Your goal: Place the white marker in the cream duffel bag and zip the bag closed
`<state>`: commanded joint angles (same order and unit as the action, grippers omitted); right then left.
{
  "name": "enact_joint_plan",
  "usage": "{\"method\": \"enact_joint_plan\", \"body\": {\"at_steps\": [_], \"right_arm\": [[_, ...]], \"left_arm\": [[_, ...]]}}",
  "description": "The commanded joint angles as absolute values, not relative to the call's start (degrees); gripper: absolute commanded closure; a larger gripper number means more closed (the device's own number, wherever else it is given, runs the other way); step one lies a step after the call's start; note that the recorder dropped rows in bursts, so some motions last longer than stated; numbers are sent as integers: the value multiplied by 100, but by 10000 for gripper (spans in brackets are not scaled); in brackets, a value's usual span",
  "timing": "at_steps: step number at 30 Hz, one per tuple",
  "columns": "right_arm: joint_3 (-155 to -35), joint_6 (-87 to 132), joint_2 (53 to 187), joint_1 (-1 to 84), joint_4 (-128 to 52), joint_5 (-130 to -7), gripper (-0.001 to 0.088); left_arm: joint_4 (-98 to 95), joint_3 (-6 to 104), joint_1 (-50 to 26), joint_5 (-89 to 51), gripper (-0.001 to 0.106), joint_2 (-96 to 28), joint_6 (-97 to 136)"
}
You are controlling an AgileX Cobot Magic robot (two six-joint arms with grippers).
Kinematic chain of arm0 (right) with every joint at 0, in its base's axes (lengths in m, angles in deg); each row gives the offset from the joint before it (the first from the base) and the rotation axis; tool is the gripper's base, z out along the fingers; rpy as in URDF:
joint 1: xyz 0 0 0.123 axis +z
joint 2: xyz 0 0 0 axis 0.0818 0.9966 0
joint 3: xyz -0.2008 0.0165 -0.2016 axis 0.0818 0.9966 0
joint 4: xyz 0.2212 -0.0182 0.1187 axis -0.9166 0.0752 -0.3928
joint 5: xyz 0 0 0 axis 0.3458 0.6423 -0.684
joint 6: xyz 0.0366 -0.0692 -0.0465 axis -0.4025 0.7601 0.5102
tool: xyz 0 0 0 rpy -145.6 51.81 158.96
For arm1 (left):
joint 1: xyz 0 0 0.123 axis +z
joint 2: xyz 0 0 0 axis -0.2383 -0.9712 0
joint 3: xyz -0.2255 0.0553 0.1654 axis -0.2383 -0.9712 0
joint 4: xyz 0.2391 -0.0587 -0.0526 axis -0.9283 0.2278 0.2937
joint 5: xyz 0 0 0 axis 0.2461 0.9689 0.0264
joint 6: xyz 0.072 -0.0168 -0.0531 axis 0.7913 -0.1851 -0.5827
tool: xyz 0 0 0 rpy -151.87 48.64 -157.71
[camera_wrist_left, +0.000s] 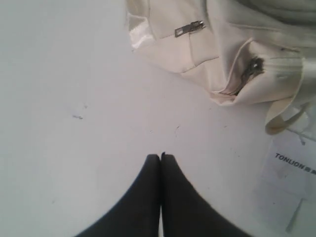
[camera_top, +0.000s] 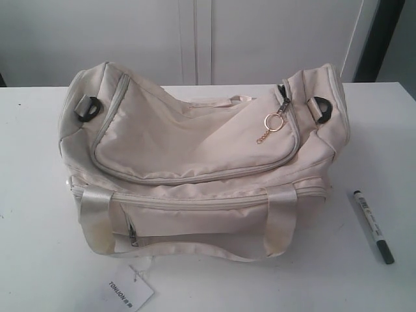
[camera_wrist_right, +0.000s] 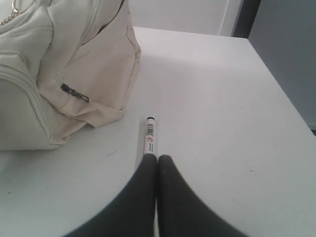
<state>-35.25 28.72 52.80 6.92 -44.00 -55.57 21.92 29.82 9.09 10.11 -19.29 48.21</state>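
The cream duffel bag [camera_top: 195, 149] lies in the middle of the white table [camera_top: 39, 260], its gold ring zipper pull [camera_top: 275, 121] hanging at the right end of the top zip. The white marker [camera_top: 373, 225] lies flat on the table to the right of the bag, apart from it. Neither gripper shows in the exterior view. My right gripper [camera_wrist_right: 157, 157] is shut and empty short of the near end of the marker [camera_wrist_right: 149, 136], which its fingers partly hide. My left gripper [camera_wrist_left: 161, 156] is shut and empty over bare table, short of the bag's corner [camera_wrist_left: 222, 49].
A white "TONLION" tag [camera_top: 127, 289] lies on the table at the bag's front left corner. The bag's front handle [camera_top: 279, 224] droops onto the table. A white wall stands behind the table, and the table's right edge [camera_wrist_right: 276, 79] runs well away from the marker.
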Motion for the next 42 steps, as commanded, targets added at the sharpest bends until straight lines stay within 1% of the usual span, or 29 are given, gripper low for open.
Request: {"method": "enact_joint_plan", "body": {"at_steps": [5,8,11,27,31,37,42], "right_arm": [[-3525,2872,5280,692,-4400,-5557,868],[-3525,2872,5280,692,-4400,-5557,868],[-3525,2872,5280,692,-4400,-5557,868],[-3525,2872,5280,692,-4400,-5650,868],[-3525,2872,5280,692,-4400,-6072,868],[-3525,2872,5280,692,-4400,-7088,868],[-3525,2872,5280,692,-4189,-7466,868]], "left_arm": [[4601,2982,909,1009,1053,-2036,7253],[5605,2982,909,1166,1053,-2050,8262],[6126,2982,909,1289,1053,-2060,8742],[6326,2982,909,1607,1053,-2102,8782],[6370,2982,909,1619,1053,-2102,8782],[6399,2982,909,1608,1053,-2102,8870],[6603,2982,909,1608,1053,-2102,9084]]}}
